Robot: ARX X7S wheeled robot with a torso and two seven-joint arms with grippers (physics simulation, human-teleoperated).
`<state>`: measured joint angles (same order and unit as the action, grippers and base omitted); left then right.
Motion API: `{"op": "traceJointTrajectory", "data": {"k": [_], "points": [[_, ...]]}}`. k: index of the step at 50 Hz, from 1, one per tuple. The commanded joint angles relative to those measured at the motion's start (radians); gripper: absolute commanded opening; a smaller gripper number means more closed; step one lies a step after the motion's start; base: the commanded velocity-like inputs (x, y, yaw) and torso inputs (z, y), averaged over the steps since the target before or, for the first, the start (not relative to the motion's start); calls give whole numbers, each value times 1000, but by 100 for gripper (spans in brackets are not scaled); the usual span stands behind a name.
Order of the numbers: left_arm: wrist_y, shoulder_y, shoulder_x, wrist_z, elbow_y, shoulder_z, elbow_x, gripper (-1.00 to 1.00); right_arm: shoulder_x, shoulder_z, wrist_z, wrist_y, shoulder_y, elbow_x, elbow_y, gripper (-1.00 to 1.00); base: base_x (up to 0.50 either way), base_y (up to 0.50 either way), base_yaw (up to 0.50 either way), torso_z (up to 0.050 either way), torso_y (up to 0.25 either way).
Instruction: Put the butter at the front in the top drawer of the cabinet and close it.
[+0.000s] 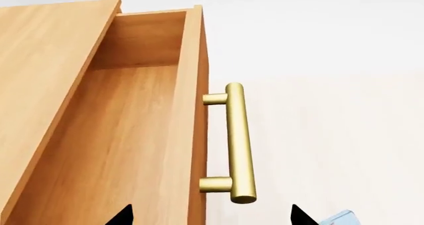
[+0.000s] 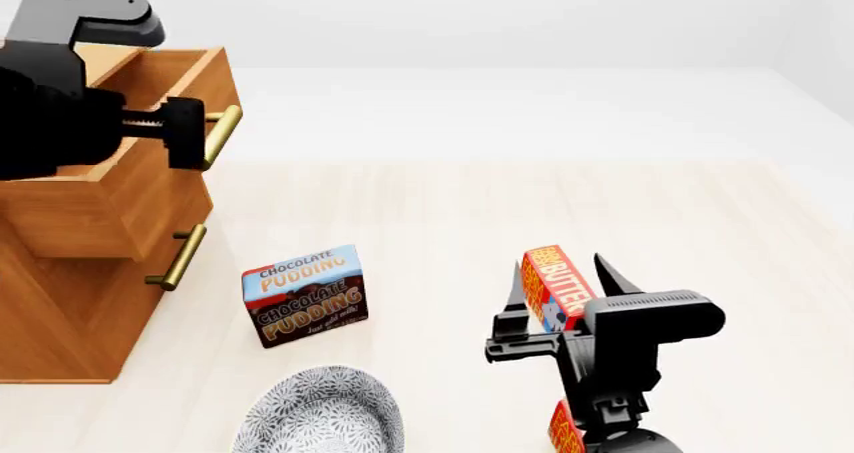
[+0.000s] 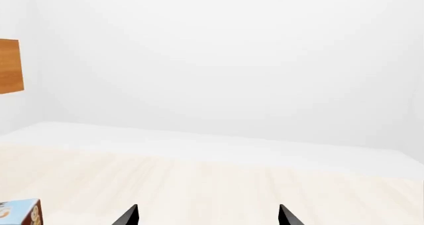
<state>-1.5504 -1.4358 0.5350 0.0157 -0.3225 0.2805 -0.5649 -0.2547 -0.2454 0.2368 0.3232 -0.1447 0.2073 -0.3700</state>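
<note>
1. Setting: pale wood-grain floor [image 2: 534, 223], running to a plain white wall; flat, even light, no clutter beyond the items below.
2. The cabinet [image 2: 67, 293] stands at the robot's left. The top drawer [image 2: 120, 173] is pulled out, its interior empty in the left wrist view. Brass handle [image 1: 240, 143] faces the open floor.
3. Left gripper [image 2: 187, 133] sits near the handle, fingers spread wide, nothing held.
4. Right gripper [image 2: 561, 288] is low over the floor, fingers spread wide, the upright butter [image 2: 558, 285] not between them. No contact is evident; carton not grasped.
5. A second butter carton [image 2: 567, 428] shows partly behind the right arm, nearer the robot. The pudding box [image 2: 307, 295] and a patterned bowl [image 2: 320, 418] lie between the cartons and the cabinet.
6. Risks, as I judge them:
   - Tall, narrow carton could tip if one finger touches first.
   - Which carton counts as "front" is ambiguous; the wrong pick is possible.
   - Carry path passes near the pudding box.
   - Left arm crowds the drawer opening; collision on delivery.
</note>
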Motion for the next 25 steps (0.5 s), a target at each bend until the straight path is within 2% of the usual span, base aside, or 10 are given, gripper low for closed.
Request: {"op": "traceJointTrajectory", "data": {"k": [1, 25], "points": [[-17, 3, 22, 65, -32, 2, -126, 100, -9, -1, 4, -6, 10, 6, -7, 100, 0, 0, 0, 0, 0], [-9, -32, 78, 198, -94, 88, -392, 100, -14, -12, 14, -8, 3, 12, -1, 100, 0, 0, 0, 0, 0]]}}
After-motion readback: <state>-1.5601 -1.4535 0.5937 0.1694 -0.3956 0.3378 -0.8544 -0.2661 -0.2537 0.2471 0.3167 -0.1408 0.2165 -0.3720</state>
